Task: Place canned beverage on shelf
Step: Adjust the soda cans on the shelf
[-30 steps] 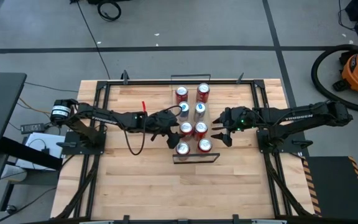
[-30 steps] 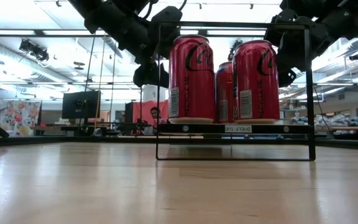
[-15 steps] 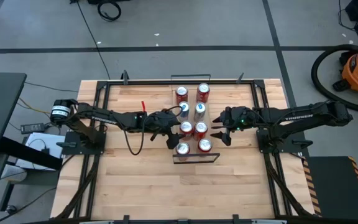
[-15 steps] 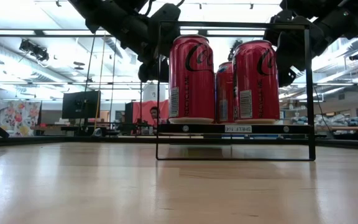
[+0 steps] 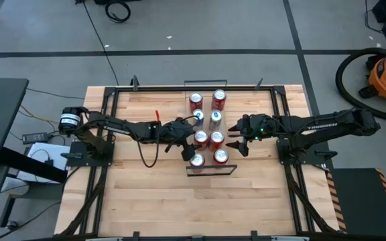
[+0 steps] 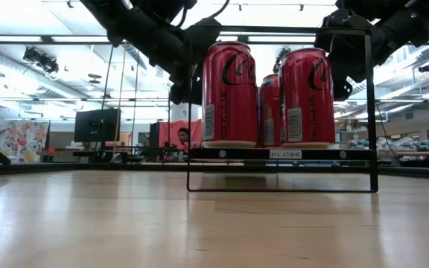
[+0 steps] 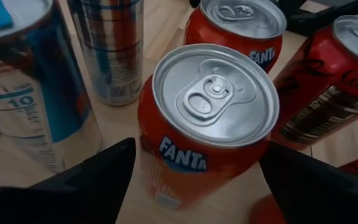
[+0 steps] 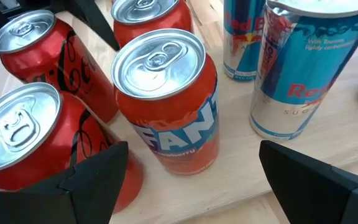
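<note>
The shelf [image 5: 211,171], a narrow light-wood board with black wire rails, holds several upright cans. Two orange Fanta cans stand side by side on it: the left one [image 5: 201,138] [image 7: 210,118] and the right one [image 5: 216,139] [image 8: 166,106]. My left gripper [image 5: 190,140] [image 7: 197,149] is open, with a finger on each side of the left Fanta can; I cannot tell whether they touch it. My right gripper [image 5: 232,139] [image 8: 194,149] is open wide, facing the right Fanta can from the table's right without touching it.
Two red Coke cans [image 6: 229,93] [image 6: 306,97] stand at the shelf's near end. Two blue-and-silver cans [image 5: 198,118] [image 5: 215,118] and two red cans [image 5: 195,100] [image 5: 218,99] stand farther back. The cans stand close together. Bare plank tabletop [image 5: 153,201] lies near the front.
My left gripper has stayed almost in place, around the left Fanta can. The cans have stayed where they were.
</note>
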`<state>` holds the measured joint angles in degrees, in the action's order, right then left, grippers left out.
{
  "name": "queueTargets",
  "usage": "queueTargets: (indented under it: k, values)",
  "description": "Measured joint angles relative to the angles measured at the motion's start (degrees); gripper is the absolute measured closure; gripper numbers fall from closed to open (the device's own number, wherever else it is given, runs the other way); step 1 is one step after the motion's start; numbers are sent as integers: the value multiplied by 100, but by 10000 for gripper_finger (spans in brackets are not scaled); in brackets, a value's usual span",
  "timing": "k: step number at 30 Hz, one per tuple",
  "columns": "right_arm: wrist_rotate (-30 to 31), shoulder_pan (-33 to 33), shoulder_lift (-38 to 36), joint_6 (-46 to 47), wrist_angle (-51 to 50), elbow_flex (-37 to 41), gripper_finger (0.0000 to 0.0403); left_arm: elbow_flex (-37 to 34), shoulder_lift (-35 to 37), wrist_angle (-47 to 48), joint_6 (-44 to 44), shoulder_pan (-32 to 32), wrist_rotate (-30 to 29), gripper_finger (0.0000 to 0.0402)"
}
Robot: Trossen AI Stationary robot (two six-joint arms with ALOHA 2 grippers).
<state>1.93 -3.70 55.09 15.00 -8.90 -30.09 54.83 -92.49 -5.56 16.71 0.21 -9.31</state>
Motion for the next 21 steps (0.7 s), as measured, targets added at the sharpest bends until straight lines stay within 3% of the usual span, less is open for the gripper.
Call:
queueTargets:
  k: [21]
  values:
    - [0, 0, 0, 2, 24, 0, 30, -2, -61, -362, 6, 223, 30, 70]
